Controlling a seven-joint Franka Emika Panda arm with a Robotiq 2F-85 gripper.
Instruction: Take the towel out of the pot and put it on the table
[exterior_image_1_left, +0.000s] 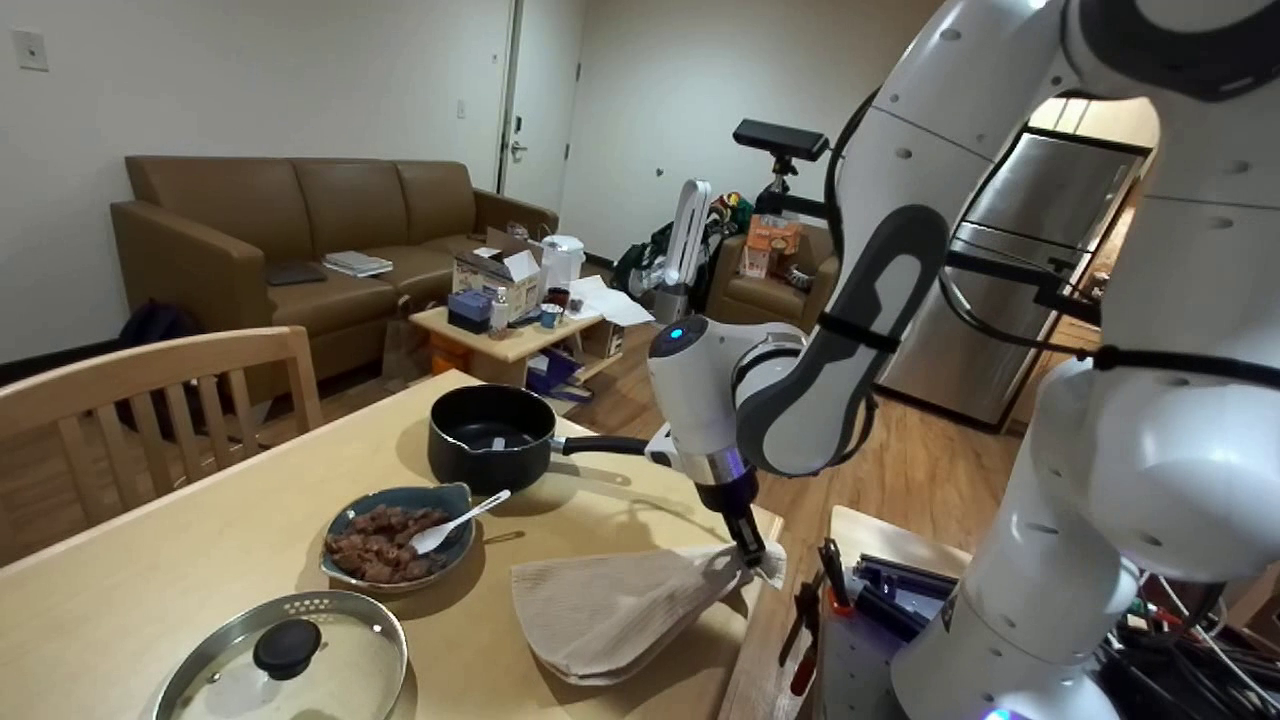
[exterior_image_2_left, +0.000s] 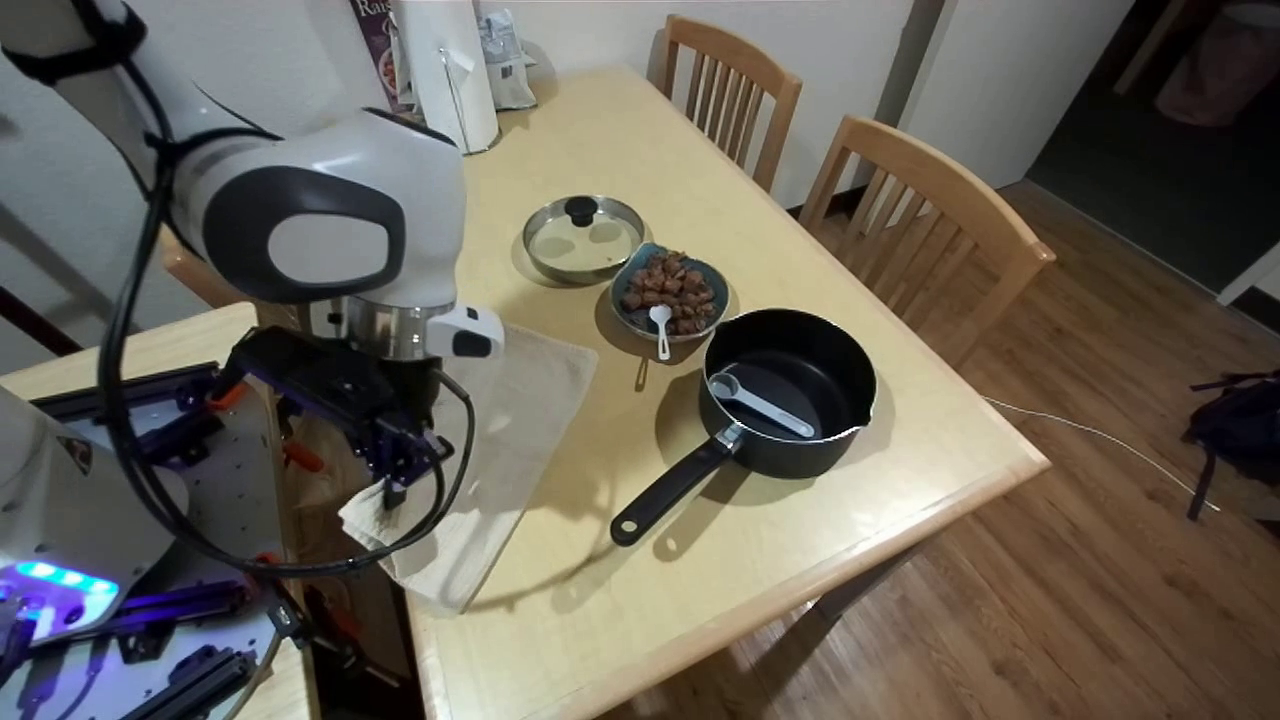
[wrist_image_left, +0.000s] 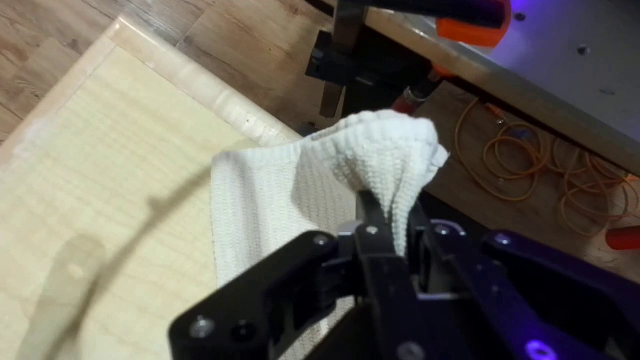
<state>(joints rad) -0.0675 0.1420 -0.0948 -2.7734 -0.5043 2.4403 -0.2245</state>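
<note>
The tool (exterior_image_1_left: 752, 560) grasps the towel (exterior_image_1_left: 620, 610) by its gathered end, roughly 2 o'clock in an exterior view. Expect light, soft, limp handling; pinch bunched folds.

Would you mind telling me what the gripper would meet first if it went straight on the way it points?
Apart from the towel pinched in its fingers, probably the wooden table near its edge, though depth is unclear and it might slip past.

Arm (exterior_image_1_left: 1180, 280): glossy white, rounded
Joint ring (exterior_image_2_left: 237, 235): dark grey, oval
Cable (exterior_image_2_left: 110, 370): black, looping
Straps (exterior_image_1_left: 858, 332): black, narrow
Wrist collar (exterior_image_2_left: 385, 328): silvery metal
Wrist light (exterior_image_1_left: 676, 333): blue dot
Base lights (exterior_image_2_left: 65, 578): blue-white row
Gripper (wrist_image_left: 391, 212): black, angular
Screws (wrist_image_left: 202, 327): silver, round-headed
</note>
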